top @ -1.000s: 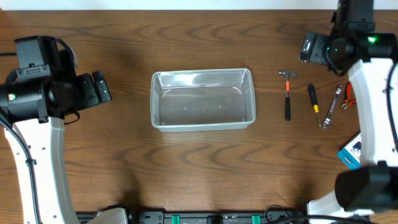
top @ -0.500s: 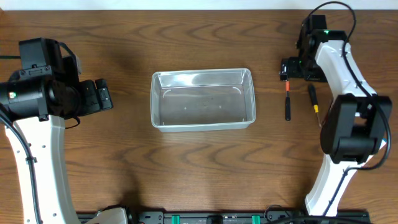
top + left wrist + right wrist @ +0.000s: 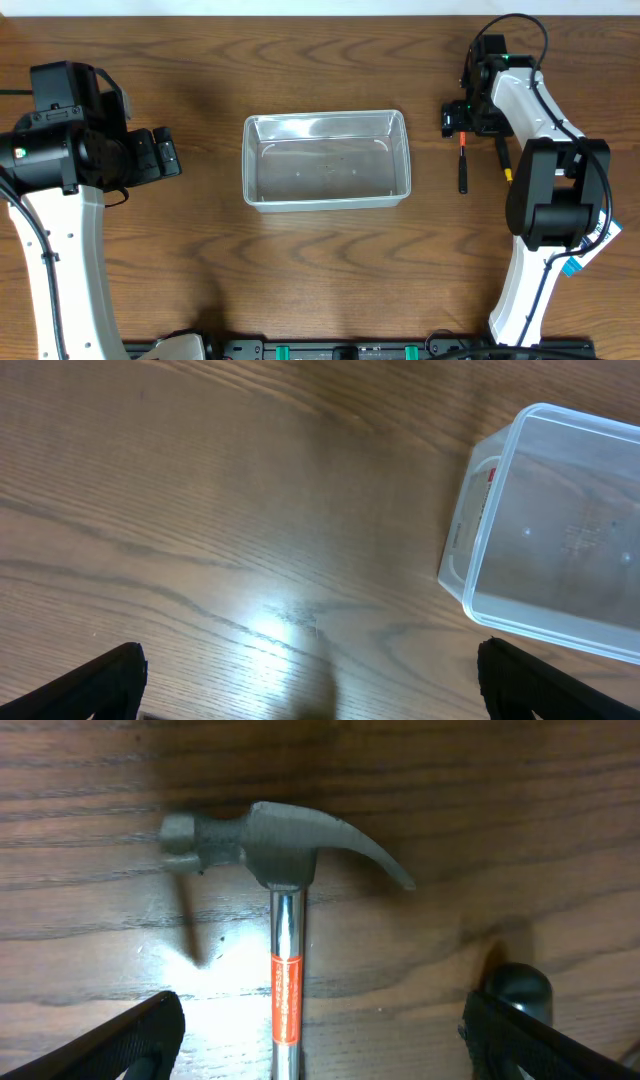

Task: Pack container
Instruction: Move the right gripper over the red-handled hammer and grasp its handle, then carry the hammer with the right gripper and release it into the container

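Looking down from overhead: seeing the clear plastic container [image 3: 326,165] lying mid-way across the wooden table [image 3: 320,270], long side running left to right, holding nothing. Finding the left gripper [image 3: 172,152] well apart from it on the left, pointing toward it, gripping nothing. Finding the right gripper [image 3: 455,118] on the container's right, hanging over the head of the claw hammer [image 3: 462,168], with a screwdriver [image 3: 503,158] lying just beside, partly hidden under the arm

Turning to the left wrist view: catching one end of the container [image 3: 550,550] at upper right, clear walls and bare floor, nothing inside, a small label [image 3: 487,475] with a red mark on the end wall. Showing both dark fingertips [image 3: 100,680] spread wide at the bottom corners, closing on nothing, only wood between

Turning to the right wrist view: looking straight down on the claw hammer [image 3: 285,845], grey head crosswise, claw curving right, chrome shaft with an orange band running down between the fingers [image 3: 130,1040]. Standing wide open, touching neither head nor shaft. Catching a black rounded handle end, likely the screwdriver [image 3: 515,990], near the right finger
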Robot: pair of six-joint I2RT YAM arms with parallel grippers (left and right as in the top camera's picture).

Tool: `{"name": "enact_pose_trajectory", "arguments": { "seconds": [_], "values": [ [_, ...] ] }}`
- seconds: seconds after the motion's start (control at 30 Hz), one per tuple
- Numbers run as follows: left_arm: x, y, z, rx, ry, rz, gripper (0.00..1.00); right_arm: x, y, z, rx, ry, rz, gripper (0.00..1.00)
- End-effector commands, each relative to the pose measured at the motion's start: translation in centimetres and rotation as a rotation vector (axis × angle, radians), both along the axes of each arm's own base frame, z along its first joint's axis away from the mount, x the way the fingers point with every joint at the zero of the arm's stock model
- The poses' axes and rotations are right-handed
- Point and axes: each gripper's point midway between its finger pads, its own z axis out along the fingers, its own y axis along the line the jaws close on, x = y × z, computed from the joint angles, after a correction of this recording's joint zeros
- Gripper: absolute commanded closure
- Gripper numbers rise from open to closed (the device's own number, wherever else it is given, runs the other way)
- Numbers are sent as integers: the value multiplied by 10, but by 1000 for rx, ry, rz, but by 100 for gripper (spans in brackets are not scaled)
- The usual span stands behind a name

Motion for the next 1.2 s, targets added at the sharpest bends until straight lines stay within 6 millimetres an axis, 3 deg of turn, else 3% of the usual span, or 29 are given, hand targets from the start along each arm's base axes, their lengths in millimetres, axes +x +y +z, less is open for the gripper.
{"name": "enact_pose_trajectory", "arguments": {
  "seconds": [0.0,0.27,0.37,0.53,0.63,0.73,1.17],
  "values": [
    [-2,2,-2,12,13,-3,2,-3,2,-17,3,39,11,8],
    [-2,2,-2,11,13,-1,2,-11,2,-39,4,95,12,7],
    [-2,2,-2,11,13,0,2,-13,5,-41,21,105,12,12],
    [-2,2,-2,11,13,-1,2,-13,13,-42,68,105,14,44],
    [-2,2,-2,11,13,-1,2,-13,14,-42,75,105,14,53],
    [-2,2,-2,11,13,-1,2,-13,14,-42,75,107,14,67],
    [-2,2,-2,11,13,-1,2,-12,14,-42,75,100,14,94]
  ]
}}
